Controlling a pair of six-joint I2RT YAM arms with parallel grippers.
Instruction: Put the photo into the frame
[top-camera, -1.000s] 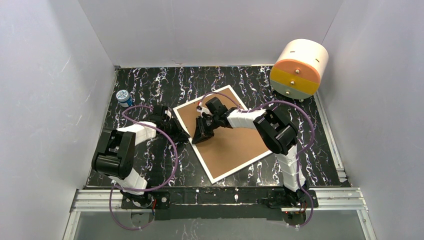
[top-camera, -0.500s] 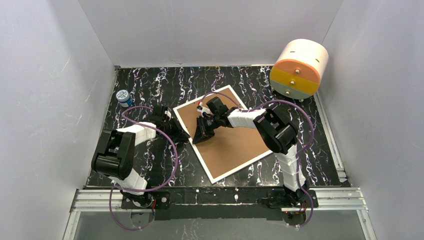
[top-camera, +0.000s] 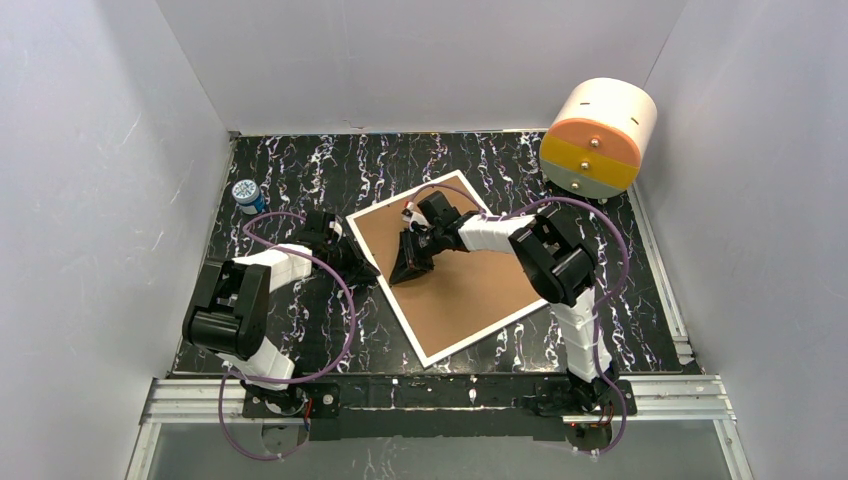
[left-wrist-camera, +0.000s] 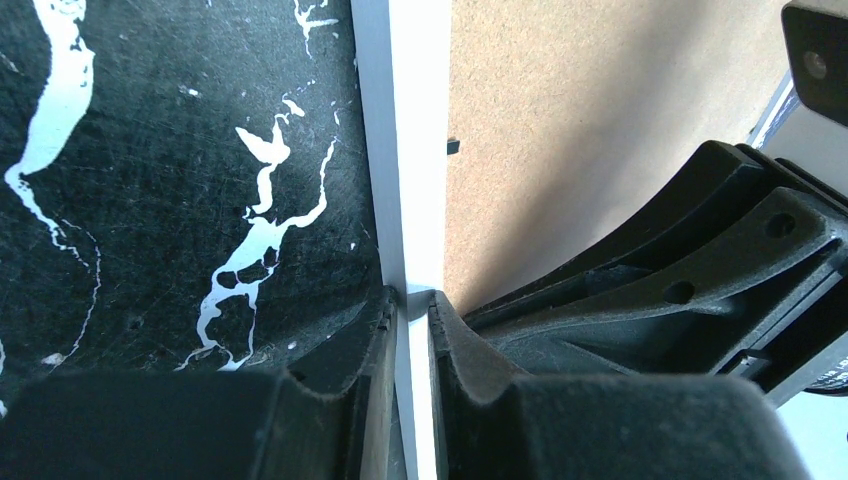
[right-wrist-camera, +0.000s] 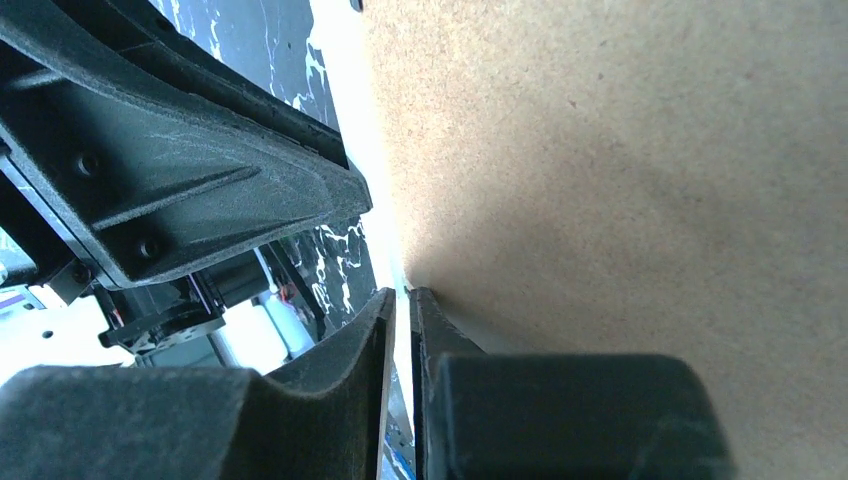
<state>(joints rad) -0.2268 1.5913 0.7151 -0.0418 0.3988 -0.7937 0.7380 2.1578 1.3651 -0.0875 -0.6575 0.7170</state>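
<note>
The left gripper (top-camera: 362, 268), on the nearer arm, pinches the left long rim of the frame (top-camera: 470, 295). The frame lies brown back up, its long axis slanting from far-left to near-right. The right gripper (top-camera: 405, 272) sits just inside that rim, jaws almost together at the seam. Only the wrist views show these narrow gaps. The photo appears in no view.

Diffuse overhead light keeps the top view sharp; wrist views show defocused foregrounds, soft shadow across the frame (left-wrist-camera: 560, 120), and an overexposed rim in the right one.
</note>
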